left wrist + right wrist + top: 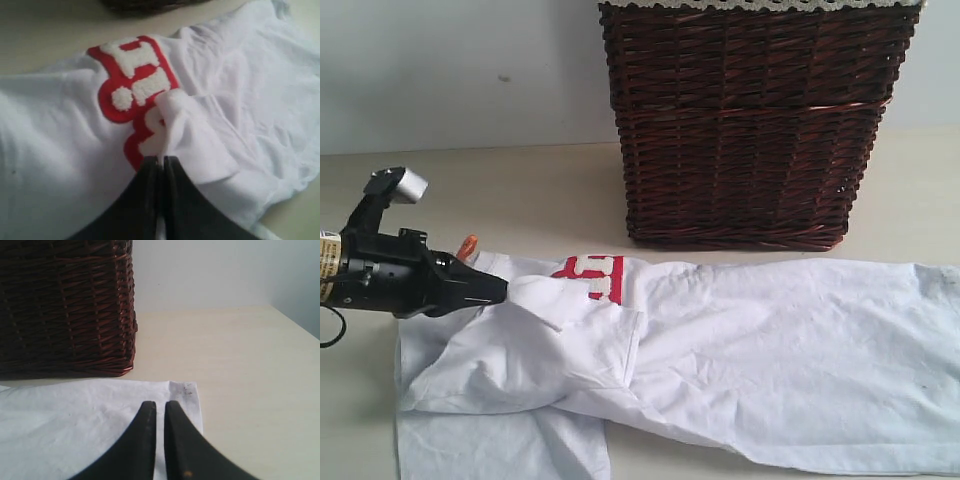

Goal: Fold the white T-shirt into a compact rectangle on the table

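Observation:
The white T-shirt lies spread across the table, its body running off to the right. Its red patch with fuzzy white letters shows near the collar, and the small orange neck tag pokes up behind my left arm. My left gripper is shut on a raised fold of white cloth beside the red patch. The right gripper is outside the exterior view. In its wrist view it hovers well above a flat hem corner of the shirt, jaws almost together, with no cloth visibly lifted.
A dark brown wicker basket stands at the back of the table, just behind the shirt; its wall fills one side of the right wrist view. Bare tabletop extends beyond the hem corner. A pale wall rises behind.

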`<state>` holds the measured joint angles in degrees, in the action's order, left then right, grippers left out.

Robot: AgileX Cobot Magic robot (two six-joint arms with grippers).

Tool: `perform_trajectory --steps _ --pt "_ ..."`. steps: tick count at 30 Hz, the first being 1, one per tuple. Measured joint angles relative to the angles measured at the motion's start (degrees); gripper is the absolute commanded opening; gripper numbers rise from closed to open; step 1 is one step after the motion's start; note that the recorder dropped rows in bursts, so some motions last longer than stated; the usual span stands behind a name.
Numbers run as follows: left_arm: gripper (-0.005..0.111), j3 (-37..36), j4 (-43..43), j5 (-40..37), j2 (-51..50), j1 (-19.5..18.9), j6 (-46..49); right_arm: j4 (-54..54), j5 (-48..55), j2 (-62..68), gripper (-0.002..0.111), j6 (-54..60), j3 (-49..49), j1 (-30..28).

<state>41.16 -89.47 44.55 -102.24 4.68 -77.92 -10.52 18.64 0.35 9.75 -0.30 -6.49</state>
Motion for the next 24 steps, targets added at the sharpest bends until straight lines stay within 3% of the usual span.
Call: perform_trajectory --steps 4,7,9,12,15,20,24 --pt "0.039 0.0 3.0 -4.8 -1.1 0.0 4.0 0.0 0.0 0.0 0.007 0.0 0.0 0.0" --pt "0.059 0.0 9.7 -7.8 -1.4 0.0 9.5 0.0 0.0 0.0 0.007 0.0 0.0 0.0" --pt "0.061 0.0 14.6 -9.3 -1.6 0.0 13.3 0.0 0.0 0.0 0.007 0.0 0.0 0.0" --pt "0.054 0.0 17.0 -10.5 -1.6 0.0 15.5 0.0 0.0 0.0 0.007 0.0 0.0 0.0" --pt "0.038 0.0 11.1 -7.7 -1.3 -0.1 14.3 0.0 0.0 0.0 0.007 0.0 0.0 0.0" --pt "0.013 0.1 -6.7 9.9 0.1 1.9 16.3 0.0 0.0 0.0 0.007 0.0 0.0 0.0" --pt "0.000 0.1 -8.7 5.2 -2.7 5.9 19.4 0.0 0.0 0.0 0.007 0.0 0.0 0.0"
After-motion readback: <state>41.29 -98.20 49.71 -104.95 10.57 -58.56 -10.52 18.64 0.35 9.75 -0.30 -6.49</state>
